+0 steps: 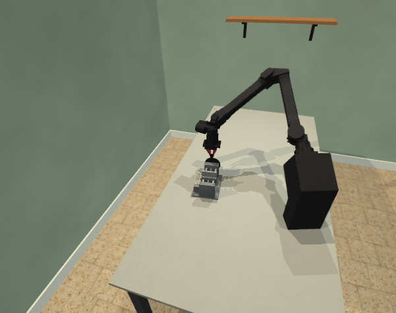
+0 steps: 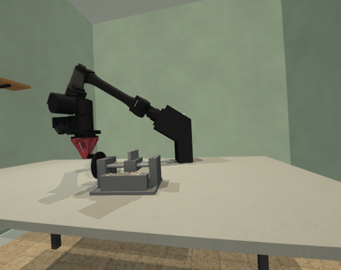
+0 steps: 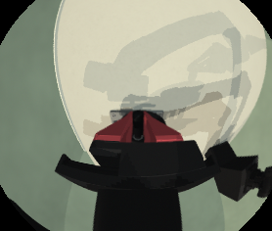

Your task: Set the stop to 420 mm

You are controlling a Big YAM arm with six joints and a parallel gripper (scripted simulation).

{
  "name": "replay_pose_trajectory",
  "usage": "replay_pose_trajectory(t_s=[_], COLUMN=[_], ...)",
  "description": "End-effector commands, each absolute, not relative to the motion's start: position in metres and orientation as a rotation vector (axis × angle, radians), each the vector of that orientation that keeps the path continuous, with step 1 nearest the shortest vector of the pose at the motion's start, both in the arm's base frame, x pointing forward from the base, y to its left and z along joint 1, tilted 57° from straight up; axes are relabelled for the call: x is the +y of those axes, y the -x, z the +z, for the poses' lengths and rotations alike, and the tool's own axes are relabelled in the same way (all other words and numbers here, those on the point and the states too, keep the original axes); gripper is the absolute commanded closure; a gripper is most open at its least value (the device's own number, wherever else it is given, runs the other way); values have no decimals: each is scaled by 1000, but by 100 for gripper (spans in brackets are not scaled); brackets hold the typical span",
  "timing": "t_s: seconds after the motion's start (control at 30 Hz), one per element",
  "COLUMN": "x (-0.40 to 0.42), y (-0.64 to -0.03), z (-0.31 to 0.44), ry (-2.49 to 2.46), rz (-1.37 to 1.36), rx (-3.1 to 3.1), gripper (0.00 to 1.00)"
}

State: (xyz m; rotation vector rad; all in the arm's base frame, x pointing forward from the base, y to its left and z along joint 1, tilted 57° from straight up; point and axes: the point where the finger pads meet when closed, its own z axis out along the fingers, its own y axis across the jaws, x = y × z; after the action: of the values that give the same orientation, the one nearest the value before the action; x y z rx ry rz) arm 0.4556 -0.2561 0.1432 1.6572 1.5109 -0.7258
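Observation:
A grey stop fixture [image 1: 206, 188] [image 2: 122, 183] stands on the table. A grey stop block [image 2: 132, 162] sits about midway along its lead screw [image 2: 115, 165], above a scale strip [image 2: 124, 174]. The black handwheel [image 1: 213, 162] [image 2: 94, 167] is on the fixture's end that faces the wall. My gripper [image 1: 210, 154] [image 2: 85, 157] [image 3: 138, 115], with red fingers, points straight down at the wheel's upper outer side and is shut on the handwheel. The grip point is hidden in the wrist view. The scale reading is too small to tell.
The fixture stands on a pale table [image 1: 225, 252] [image 2: 237, 197]. The robot's black base [image 1: 309, 188] [image 2: 180, 136] stands at the table's side, beyond the fixture. A wooden shelf [image 1: 280, 20] [image 2: 7, 82] hangs on the wall, high above.

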Motion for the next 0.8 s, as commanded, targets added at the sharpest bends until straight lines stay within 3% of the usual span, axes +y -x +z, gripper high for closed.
replay_pose_trajectory(t_s=[0.0,0.77], x=[-250,-278], y=[-484,-492], z=[152,146], ry=[-1626,-1652], rz=[-684,-700], rx=[1513,1491], gripper=[94,94])
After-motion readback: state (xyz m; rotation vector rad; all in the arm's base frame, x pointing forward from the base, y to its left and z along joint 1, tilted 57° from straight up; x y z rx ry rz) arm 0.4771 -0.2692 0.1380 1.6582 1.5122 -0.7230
